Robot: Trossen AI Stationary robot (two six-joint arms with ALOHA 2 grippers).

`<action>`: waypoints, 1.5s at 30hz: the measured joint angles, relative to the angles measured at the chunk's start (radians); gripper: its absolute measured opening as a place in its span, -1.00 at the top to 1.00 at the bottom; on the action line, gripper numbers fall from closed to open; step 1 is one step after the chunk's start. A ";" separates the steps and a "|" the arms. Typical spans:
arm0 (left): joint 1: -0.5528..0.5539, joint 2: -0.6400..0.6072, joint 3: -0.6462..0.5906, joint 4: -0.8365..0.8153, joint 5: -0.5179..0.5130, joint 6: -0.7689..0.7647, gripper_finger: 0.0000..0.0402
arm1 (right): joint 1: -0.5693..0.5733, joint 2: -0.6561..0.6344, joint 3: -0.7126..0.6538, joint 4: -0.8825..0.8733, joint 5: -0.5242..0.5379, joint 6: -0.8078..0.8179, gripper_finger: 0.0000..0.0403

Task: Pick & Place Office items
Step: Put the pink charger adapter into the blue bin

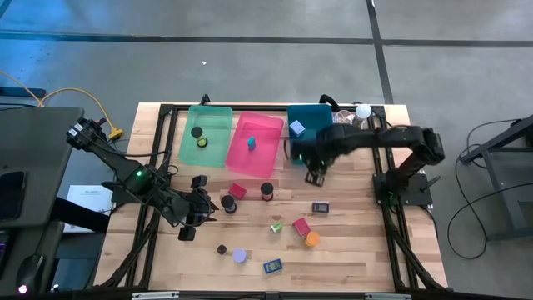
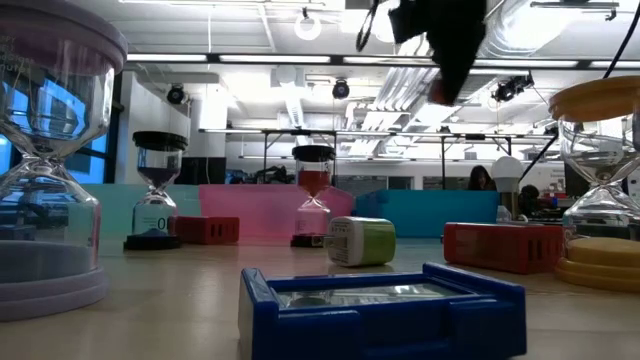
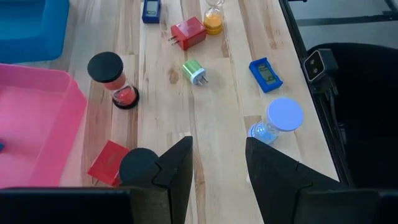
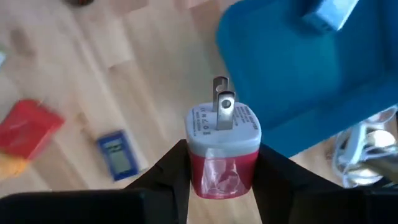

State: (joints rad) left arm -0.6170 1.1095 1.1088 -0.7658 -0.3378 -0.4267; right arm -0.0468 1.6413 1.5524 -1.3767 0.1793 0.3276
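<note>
My right gripper (image 1: 315, 173) hangs over the table just in front of the teal bin (image 1: 310, 125), shut on a red wall plug with a white face (image 4: 222, 146). My left gripper (image 1: 193, 218) is open and raised near the table's left side. Its fingers (image 3: 177, 171) hang higher than a black-topped sand timer (image 3: 138, 165) and a red block (image 3: 109, 162) without touching them. More small pieces stand on the wood: a black-topped timer (image 1: 266, 192), a green plug (image 1: 276, 226), a red plug (image 1: 301, 226), an orange timer (image 1: 311, 239), a lavender timer (image 1: 240, 256) and a blue gadget with a screen (image 1: 273, 267). My right gripper pinches the plug's red body (image 4: 214, 177) between its two fingers, one on either side. The white face and the two metal prongs (image 4: 221, 102) stick out past the fingertips. The fingers come from above, pointing down, and the plug is lifted clear of the table.
A green bin (image 1: 208, 133), a pink bin (image 1: 258, 137) and the teal bin stand in a row along the far edge, each with small pieces inside. A white ball-topped gadget (image 1: 363, 111) sits by the teal bin. Bare wood shows along the table's near right side.
</note>
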 joint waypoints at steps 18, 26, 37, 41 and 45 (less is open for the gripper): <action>0.000 0.000 0.000 0.003 0.000 -0.015 0.29 | -0.366 0.047 0.000 0.321 -0.192 -0.273 0.41; 0.000 0.000 0.000 0.004 0.000 -0.069 0.29 | -0.409 0.158 0.000 0.341 -0.230 -0.306 0.41; 0.000 0.000 -0.047 0.020 0.000 -0.071 0.29 | -0.427 0.267 -0.001 0.380 -0.261 -0.325 0.41; 0.000 0.000 -0.047 0.036 0.000 -0.071 0.29 | -0.439 0.283 -0.001 0.372 -0.262 -0.323 0.41; 0.000 0.000 -0.047 0.049 0.001 -0.071 0.29 | -0.441 0.283 -0.001 0.369 -0.264 -0.309 0.40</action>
State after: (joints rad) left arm -0.6174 1.1099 1.0615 -0.7170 -0.3372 -0.4980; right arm -0.4881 1.9244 1.5513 -1.0078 -0.0847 0.0189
